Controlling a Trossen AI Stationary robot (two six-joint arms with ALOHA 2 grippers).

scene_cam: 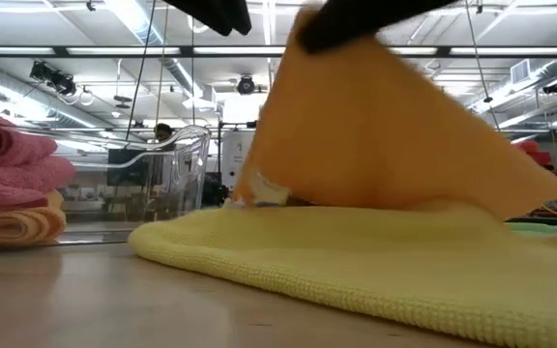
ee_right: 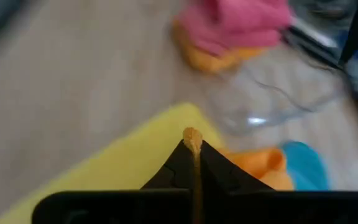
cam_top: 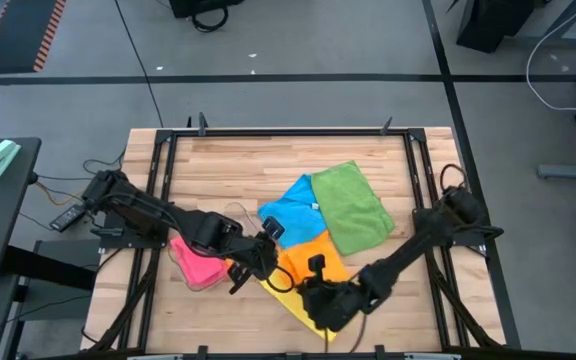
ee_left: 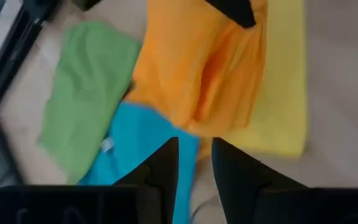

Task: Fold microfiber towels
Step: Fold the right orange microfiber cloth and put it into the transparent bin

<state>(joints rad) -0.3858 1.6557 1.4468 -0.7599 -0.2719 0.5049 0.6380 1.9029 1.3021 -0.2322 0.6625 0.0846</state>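
An orange towel [cam_top: 303, 258] lies partly on a yellow towel [cam_top: 290, 300] near the table's front middle. One part of it is raised like a tent in the low view [scene_cam: 375, 126]. A blue towel [cam_top: 290, 205] and a green towel [cam_top: 351, 205] lie flat behind them. My right gripper [cam_top: 308, 282] is shut on the orange towel. My left gripper [ee_left: 194, 162] is open and empty just left of the orange towel, over the blue towel's edge; it also shows in the high view [cam_top: 271, 233]. My right gripper pinches an edge of the orange towel [ee_right: 192, 138] between its two fingers, with only a thin strip showing at their free ends. That part is lifted, the cloth slopes down slack from it [scene_cam: 404, 145], and its lower part rests on the yellow towel [scene_cam: 356, 261].
A clear plastic tray [cam_top: 230, 212] at the front left is beside folded pink towels [cam_top: 196, 265] on an orange one. A black frame [cam_top: 288, 132] runs around the wooden table top. Bare wood lies at the far side and the right.
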